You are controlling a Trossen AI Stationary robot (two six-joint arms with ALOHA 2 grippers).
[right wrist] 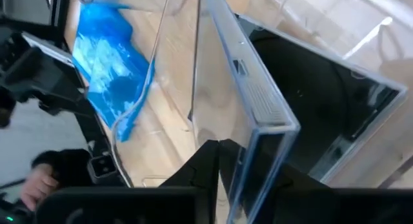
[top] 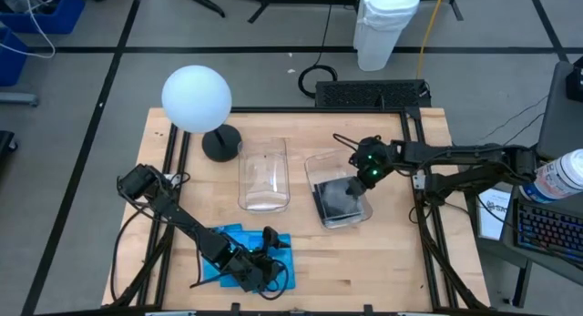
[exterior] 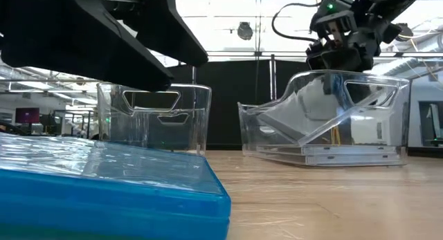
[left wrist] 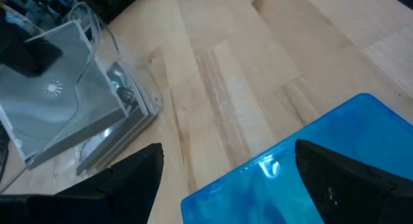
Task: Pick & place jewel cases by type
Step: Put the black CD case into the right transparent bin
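The right gripper [top: 362,177] hangs over the right-hand clear bin [top: 321,160], its fingers [right wrist: 208,161] nearly together around the edge of a clear jewel case [right wrist: 242,88] that stands tilted on end inside the bin; whether they are pinching it or merely touching it I cannot tell from these views. In the low view that case leans diagonally against the bin wall, above other clear cases [exterior: 346,154] lying flat on the bin floor. Beside it, toward the table's middle, stands the second clear bin [top: 263,174], which appears to hold nothing. At the near edge of the wooden table [top: 364,261] the left gripper [top: 264,270] is spread wide just above the stack of blue jewel cases [top: 228,248], one finger [left wrist: 342,179] on either side of the top case's corner in its wrist view. A white globe lamp [top: 197,99] stands at the far left.
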